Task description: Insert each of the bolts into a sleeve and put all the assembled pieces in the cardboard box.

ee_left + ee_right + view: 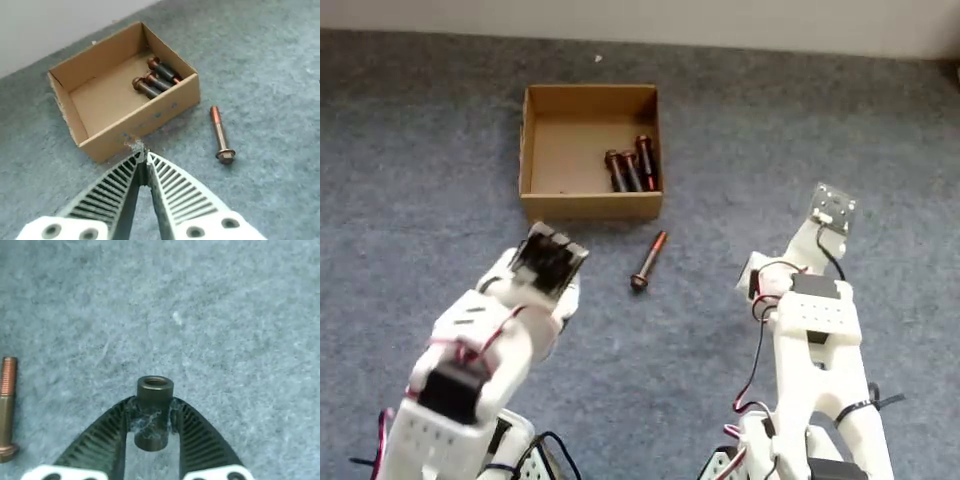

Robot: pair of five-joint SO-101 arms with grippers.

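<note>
The cardboard box [590,207] [140,122] stands on the carpet at the back, with three bolt-and-sleeve pieces [632,168] [157,80] lying along its right wall. A loose copper bolt [649,261] [220,132] [6,405] lies just in front of the box. My left gripper [552,252] [145,156] is shut and empty, hovering close to the box's front wall, left of the bolt. My right gripper [153,407] is shut on a dark sleeve [155,390], held upright with its bore facing up, to the right of the bolt.
Grey carpet covers the whole table. The right arm [810,320] stands at the right, the left arm [480,350] at the lower left. Open carpet lies between the arms and to the right of the box.
</note>
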